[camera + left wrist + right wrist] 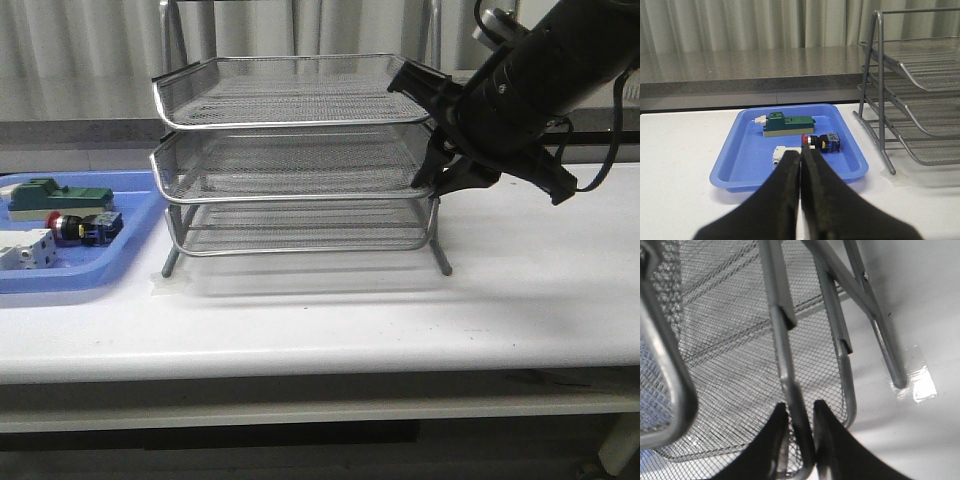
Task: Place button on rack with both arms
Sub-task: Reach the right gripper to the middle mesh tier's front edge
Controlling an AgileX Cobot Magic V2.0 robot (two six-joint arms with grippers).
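One button (72,226) in blue tray (120,262); three-tier rack (300,160); right gripper (801,440) clamps rack rim; left gripper (801,165) closed, empty.

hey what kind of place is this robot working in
Probably a lab or test bench, not a home: a plain white table, a wire-mesh rack taped to it, industrial parts like the red button in a blue tray, and grey curtains behind.

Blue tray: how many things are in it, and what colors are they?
In the blue tray:
Green block: 1
White terminal block: 1
Red-capped button: 1
Total: 3
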